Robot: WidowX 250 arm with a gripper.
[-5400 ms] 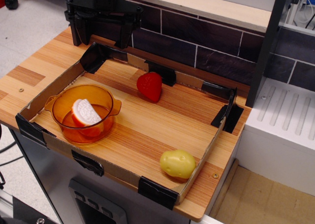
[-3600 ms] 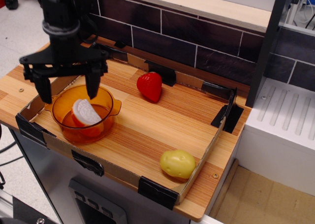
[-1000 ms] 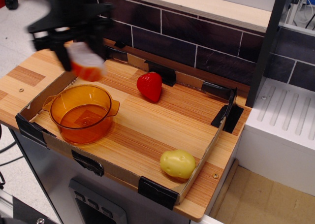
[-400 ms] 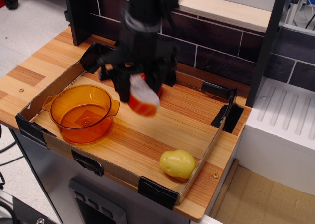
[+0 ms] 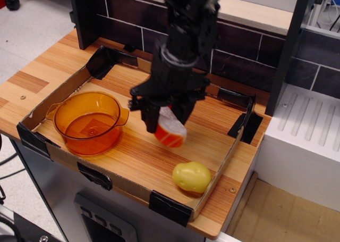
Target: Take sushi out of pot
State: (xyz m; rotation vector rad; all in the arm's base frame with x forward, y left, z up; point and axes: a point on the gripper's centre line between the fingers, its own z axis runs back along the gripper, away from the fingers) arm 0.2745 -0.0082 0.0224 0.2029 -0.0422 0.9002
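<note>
The translucent orange pot (image 5: 89,122) stands empty at the left of the cardboard-walled tray (image 5: 64,93). My black gripper (image 5: 169,121) is over the middle of the tray, right of the pot, and is shut on the sushi (image 5: 171,132), a white-topped piece with an orange-red base. The sushi hangs tilted, just above the wooden board. The arm hides the area behind it, where the strawberry stood.
A yellow potato (image 5: 192,177) lies near the tray's front right corner, just below and right of the sushi. A dark tiled wall (image 5: 239,53) runs along the back. A white ribbed surface (image 5: 311,125) lies to the right.
The sushi was lifted out of the pot and carried right. In the last half second the gripper moved further right and lower with it, now covering the strawberry.
</note>
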